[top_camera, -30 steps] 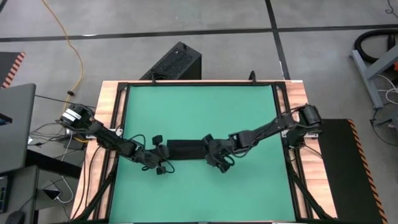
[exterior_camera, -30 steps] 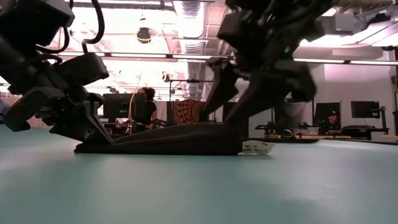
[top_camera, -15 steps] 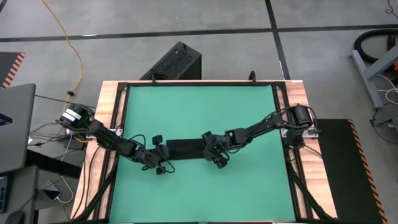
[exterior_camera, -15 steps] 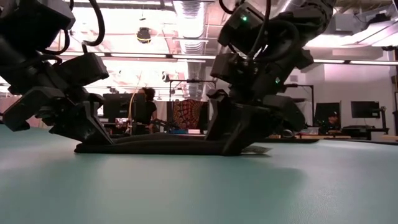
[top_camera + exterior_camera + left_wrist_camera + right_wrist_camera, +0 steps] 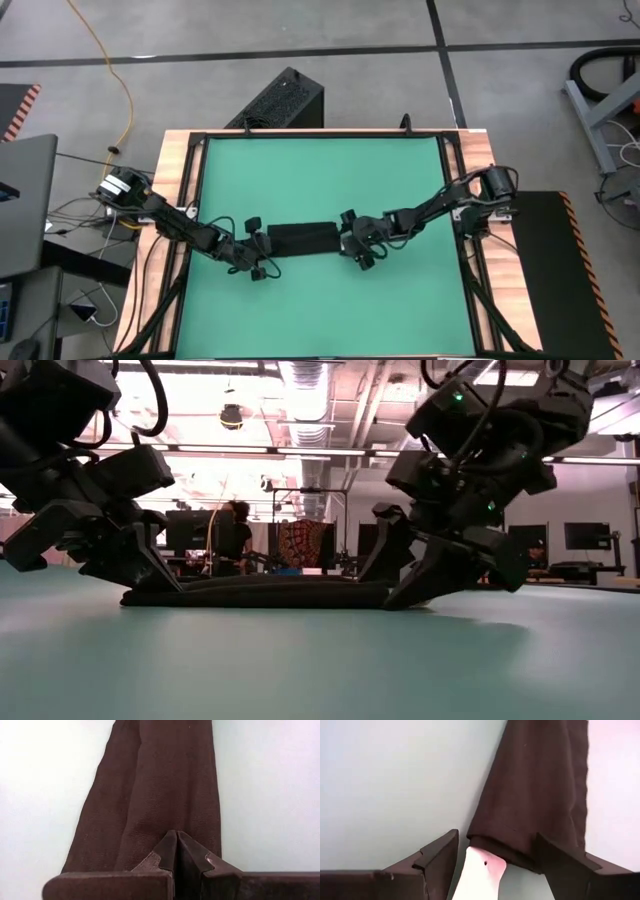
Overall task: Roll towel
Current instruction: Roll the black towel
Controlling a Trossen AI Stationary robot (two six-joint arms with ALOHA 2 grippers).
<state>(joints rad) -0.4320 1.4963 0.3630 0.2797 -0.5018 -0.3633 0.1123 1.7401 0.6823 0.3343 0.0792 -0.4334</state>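
The counter (image 5: pixel 320 180) carried a green mat, and the towel (image 5: pixel 300 239) lay on it a little nearer the front edge than the middle, folded into a long flat strip running left to right. The left arm reached in from the left edge, and its gripper (image 5: pixel 258 243) sat at the strip's left end with fingers (image 5: pixel 172 851) pressed together on the cloth (the left wrist view showed the tips meeting over the fabric). The right arm came in from the right edge; its gripper (image 5: pixel 357 245) rested at the strip's right end, fingers (image 5: pixel 440 857) spread apart to either side of the end and touching the mat. A white tag (image 5: pixel 479 875) stuck out from under that end, between the two fingers.
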